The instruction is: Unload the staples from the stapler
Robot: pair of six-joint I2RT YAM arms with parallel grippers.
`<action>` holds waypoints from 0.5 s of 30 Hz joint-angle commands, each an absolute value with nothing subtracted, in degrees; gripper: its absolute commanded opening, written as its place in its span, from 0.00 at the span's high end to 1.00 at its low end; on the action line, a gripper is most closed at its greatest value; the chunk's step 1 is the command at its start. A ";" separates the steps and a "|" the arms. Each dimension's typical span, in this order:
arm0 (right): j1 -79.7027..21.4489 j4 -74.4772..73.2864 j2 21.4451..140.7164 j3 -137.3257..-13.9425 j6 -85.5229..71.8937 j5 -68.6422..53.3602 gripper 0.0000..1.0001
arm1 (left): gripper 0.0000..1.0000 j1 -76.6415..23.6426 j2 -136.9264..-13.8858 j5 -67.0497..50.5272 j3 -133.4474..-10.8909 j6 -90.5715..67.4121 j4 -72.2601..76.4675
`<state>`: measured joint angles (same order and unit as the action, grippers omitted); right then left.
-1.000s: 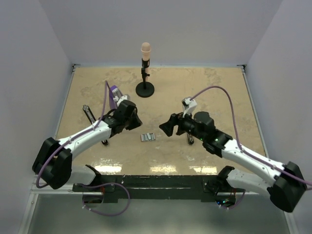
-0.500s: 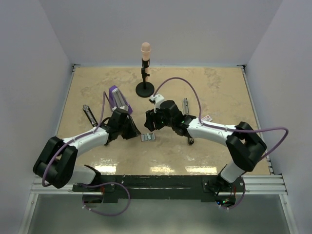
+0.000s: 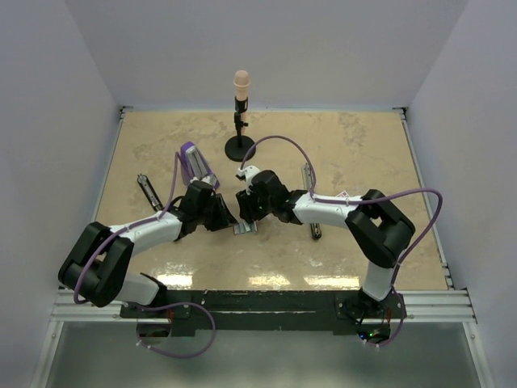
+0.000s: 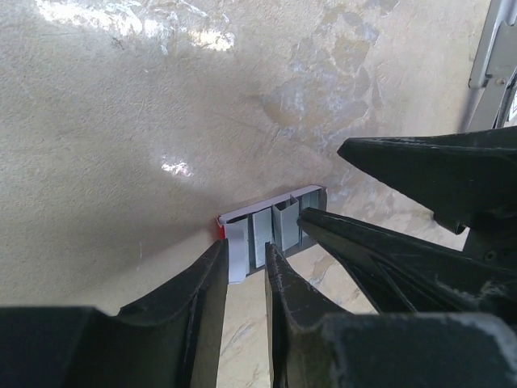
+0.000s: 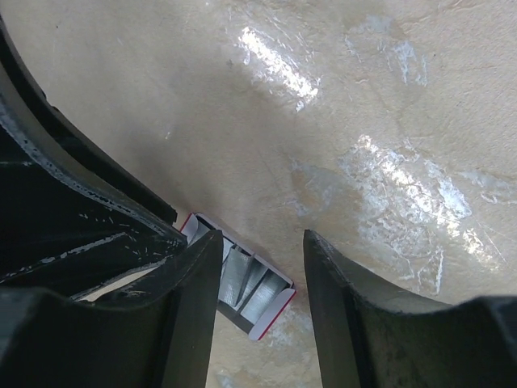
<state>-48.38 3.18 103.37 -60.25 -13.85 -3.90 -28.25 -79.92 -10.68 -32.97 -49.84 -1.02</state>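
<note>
Staples [image 3: 245, 229] lie flat mid-table, just at the tips of both grippers, with the long axis roughly 9-to-3 in the top view.

Left gripper [image 4: 245, 255] comes in from 9 o'clock. Its fingers are almost together, and the strip's white end fills the slit between them. It looks pinched there, but a real grip can't be confirmed.

Right gripper [image 5: 262, 238] comes in from about 3 o'clock. Jaws are moderately apart and hold nothing, and the staples [image 5: 242, 291] sit just below the gap, partly under its left finger. The two grippers' fingers are nearly touching over the strip.

Stapler [image 3: 148, 191] looks to be the slim black piece well off at 9 o'clock, by the left arm, with no gripper on it.

Both arms are about equally near; the left is already at the strip's end. Judgement: unloading looks mostly done, and what's left is handling the loose strip. Crowded fingers risk knocking it.
</note>
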 commanded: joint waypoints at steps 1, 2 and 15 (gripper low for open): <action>-48.78 2.64 104.06 -63.02 -11.78 -2.11 0.52 | 0.71 -28.04 -79.72 -10.02 -32.87 -47.90 0.26; -48.78 2.55 104.32 -63.10 -11.78 -2.11 0.52 | 0.71 -28.04 -79.72 -9.76 -32.78 -47.81 0.26; -48.87 2.64 104.85 -61.96 -11.60 -1.58 0.56 | 0.72 -28.04 -80.24 -9.23 -31.99 -48.16 0.53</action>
